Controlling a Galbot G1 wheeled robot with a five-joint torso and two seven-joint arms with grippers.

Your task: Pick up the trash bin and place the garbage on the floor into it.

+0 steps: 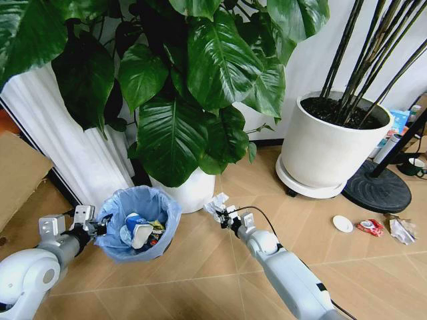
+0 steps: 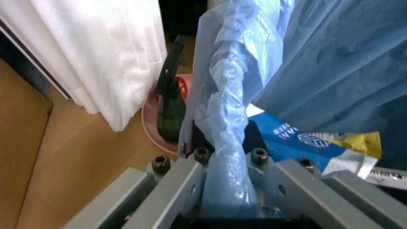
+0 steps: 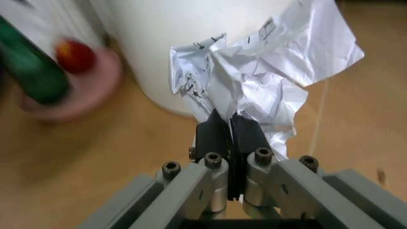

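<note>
In the head view, the trash bin [image 1: 139, 223] stands upright on the floor [image 1: 200, 267], its open mouth facing up, just beside the white plant pot [image 1: 190, 190]. The left gripper [image 1: 93, 223] holds its left rim. The right gripper [image 1: 220, 210] holds crumpled paper [image 1: 215, 202]. A white lid [image 1: 342, 223] and a red wrapper [image 1: 371, 227] lie near the floor's right edge.

In the left wrist view, the jaws are closed on the blue bag [image 2: 226, 143] at the rim.

In the right wrist view, the jaws are nearly shut, pinching the paper.
</note>
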